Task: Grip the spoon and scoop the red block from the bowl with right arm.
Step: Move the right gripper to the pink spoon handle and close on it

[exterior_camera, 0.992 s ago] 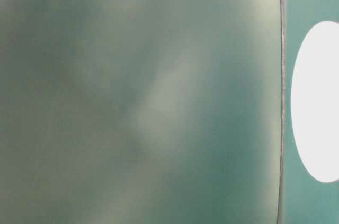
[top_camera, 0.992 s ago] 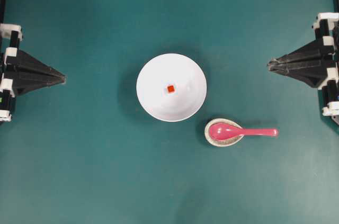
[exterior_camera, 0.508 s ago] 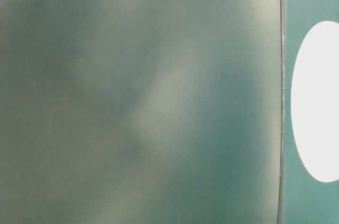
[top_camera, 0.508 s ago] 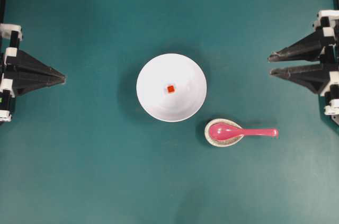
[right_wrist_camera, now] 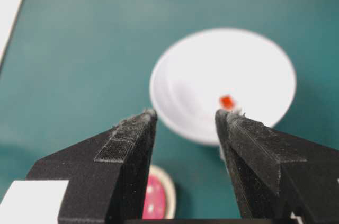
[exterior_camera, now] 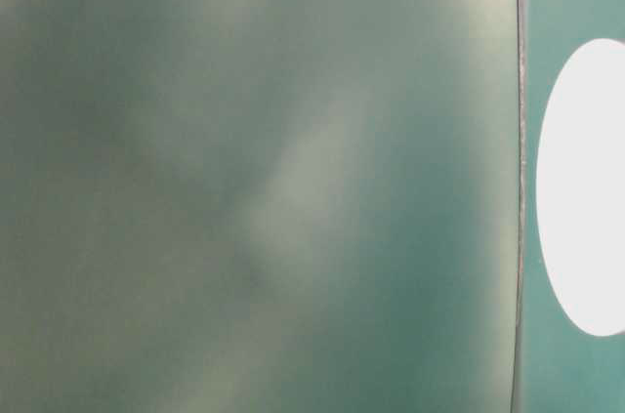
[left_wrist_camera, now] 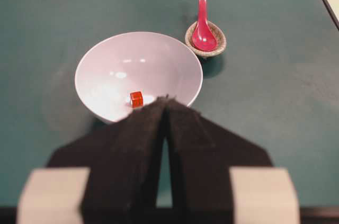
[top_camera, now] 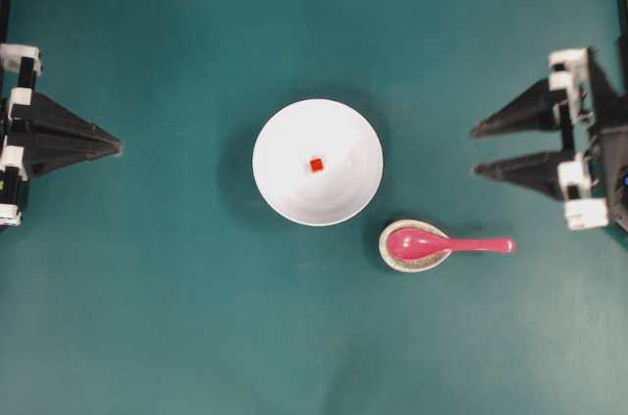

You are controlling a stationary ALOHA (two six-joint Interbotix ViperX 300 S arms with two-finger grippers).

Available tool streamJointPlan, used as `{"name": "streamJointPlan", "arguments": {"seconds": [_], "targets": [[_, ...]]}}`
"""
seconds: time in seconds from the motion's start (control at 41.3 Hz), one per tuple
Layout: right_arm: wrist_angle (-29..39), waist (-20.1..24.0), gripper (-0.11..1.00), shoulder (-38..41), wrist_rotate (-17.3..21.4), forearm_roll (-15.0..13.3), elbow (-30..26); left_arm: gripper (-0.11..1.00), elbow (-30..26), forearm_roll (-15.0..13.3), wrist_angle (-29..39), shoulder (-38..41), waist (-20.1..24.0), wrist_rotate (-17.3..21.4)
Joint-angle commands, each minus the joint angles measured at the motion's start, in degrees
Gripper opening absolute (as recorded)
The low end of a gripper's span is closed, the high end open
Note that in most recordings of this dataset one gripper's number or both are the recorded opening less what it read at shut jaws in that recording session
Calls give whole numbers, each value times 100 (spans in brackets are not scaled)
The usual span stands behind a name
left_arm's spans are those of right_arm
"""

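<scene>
overhead: we count one white bowl (top_camera: 317, 162) holding one red block (top_camera: 316, 165), one pink spoon (top_camera: 446, 243) scoop-up in one speckled spoon rest (top_camera: 392, 256) on the counter (top_camera: 177, 317) | right tool (top_camera: 475, 149) released, spread wide | left tool (top_camera: 118, 145) clenched, empty | table-level: only blur | left wrist: block in bowl | right wrist: the same

1. My right gripper (top_camera: 475, 149) sits at the right edge of the overhead view, its two black fingers spread well apart, tips pointing toward the table centre.
2. My right wrist view confirms a clear gap between both fingertips (right_wrist_camera: 143, 121); nothing is held.
3. My left gripper (top_camera: 116, 145) sits at the left edge, its fingers pressed together into one point.
4. My left wrist view shows the fingers meeting at the tip, holding nothing.
</scene>
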Motion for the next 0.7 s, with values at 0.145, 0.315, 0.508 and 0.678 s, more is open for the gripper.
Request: {"name": "streamJointPlan", "arguments": {"seconds": [0.145,0.315,0.508,0.678], "targets": [[-712,483,54,826,26,35,264,-1,-158,9,-26,26,-18,0],[-1951,773,54,1415,211,308,694,-1,-167,9,-26,26,-18,-9],[-3094,1125,54,1942,290,642,1072,-1,-167,9,-35,26,-18,-9],[-3683,1397,54,2276,290,1011,1318,-1,-167,9,-26,35,-18,-9]]}}
